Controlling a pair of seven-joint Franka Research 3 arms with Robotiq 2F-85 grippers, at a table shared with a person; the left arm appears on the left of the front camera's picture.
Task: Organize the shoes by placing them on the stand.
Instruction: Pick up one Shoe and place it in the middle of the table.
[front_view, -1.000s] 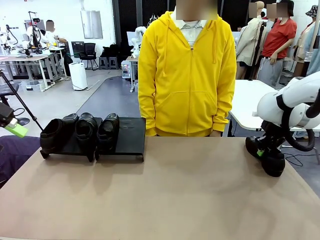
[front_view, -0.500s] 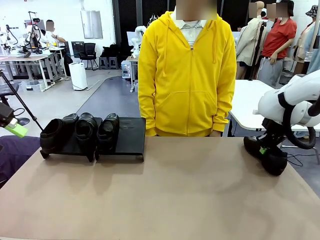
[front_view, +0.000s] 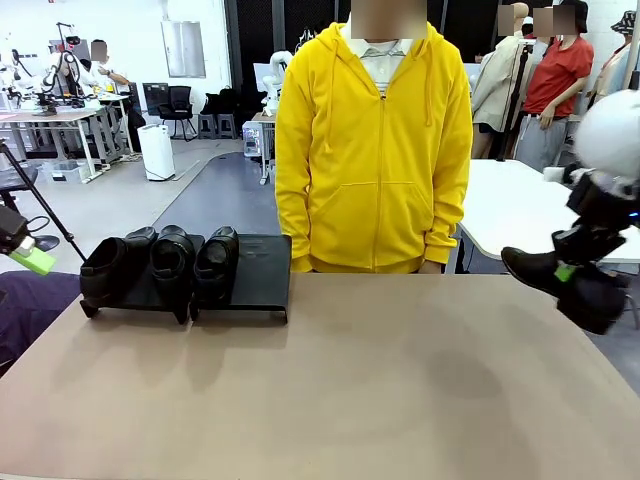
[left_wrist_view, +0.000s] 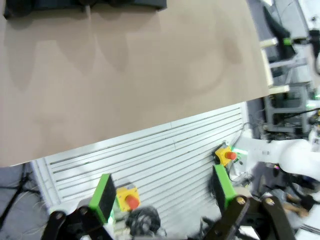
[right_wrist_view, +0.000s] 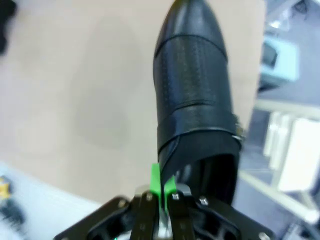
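1. Broad, bare brown desk (front_view: 360, 400) across the middle of the front view, with open surface from the near edge to the far edge and out to the right side.
2. Far left, on the desk's back edge: the stand (front_view: 250, 275), two low black platforms side by side, touching or nearly so.
3. Three black shoes (front_view: 170, 258) in a row on the stand, two on the left platform and one on the left half of the right platform; right half of that platform bare.
4. Far right, beyond the desk's right edge and lifted clear of the surface: the fourth shoe (front_view: 560, 285), tilted, toe toward picture left.
5. Right gripper (right_wrist_view: 162, 187) with fingers pinched tight on the rim of that shoe's opening, green pads pressed on the thin leather edge, toe pointing away from the wrist over the desk's corner.
6. Left gripper (left_wrist_view: 165, 192) off the desk's near edge, fingers spread wide with nothing between them; below it a slatted white panel and two yellow boxes with red buttons.
7. At far left of the front view, a green fingertip (front_view: 33, 261) just left of the stand, apart from it.
8. Person in a yellow hoodie (front_view: 375, 150) standing close behind the far edge, centre, right of the stand.
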